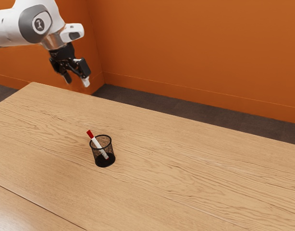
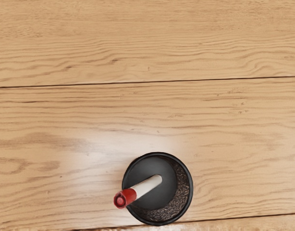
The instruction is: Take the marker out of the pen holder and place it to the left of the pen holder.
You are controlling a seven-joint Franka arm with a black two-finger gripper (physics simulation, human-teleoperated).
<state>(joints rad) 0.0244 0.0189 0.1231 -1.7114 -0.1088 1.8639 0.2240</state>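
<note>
While the fingers stand apart and empty, upper left of exterior view, the marker leans in the mesh pen holder, lower left. Likely light, stiff, slightly slippery; best grasped where barrel meets red cap.

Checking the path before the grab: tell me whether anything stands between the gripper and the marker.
Nothing visible stands between the gripper and the marker; its red end sticks out past the rim of the pen holder.
</note>
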